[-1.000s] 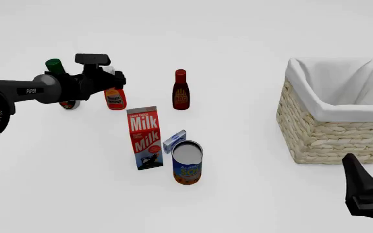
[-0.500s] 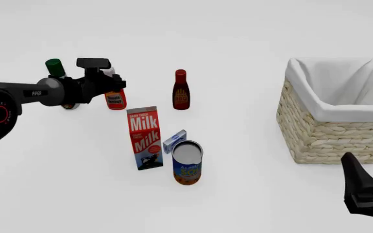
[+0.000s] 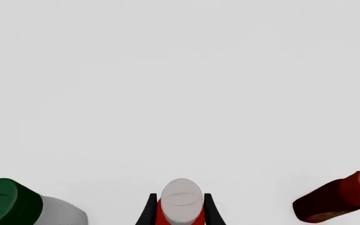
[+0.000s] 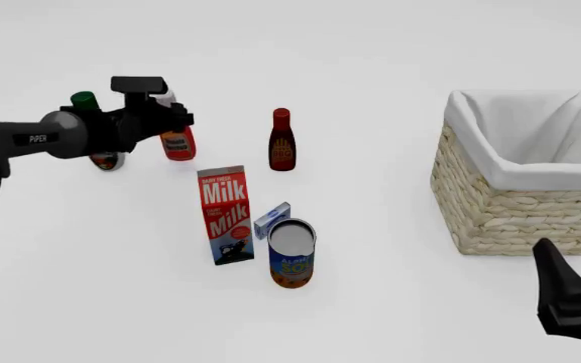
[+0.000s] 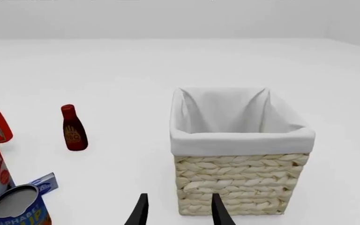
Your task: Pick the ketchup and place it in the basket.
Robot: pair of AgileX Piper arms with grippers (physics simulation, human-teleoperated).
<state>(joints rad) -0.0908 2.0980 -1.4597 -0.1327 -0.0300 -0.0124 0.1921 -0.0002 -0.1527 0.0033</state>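
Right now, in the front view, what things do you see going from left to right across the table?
White bottle with a green cap → ketchup → milk carton → dark red bottle → soup can → basket.

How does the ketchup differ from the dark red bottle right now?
The ketchup is bright red with a white cap and an orange label; the dark red bottle has a red cap. The ketchup leans, gripped near its top by the left gripper, and looks lifted; the dark red bottle stands upright and free on the table. Both are slim squeeze bottles.
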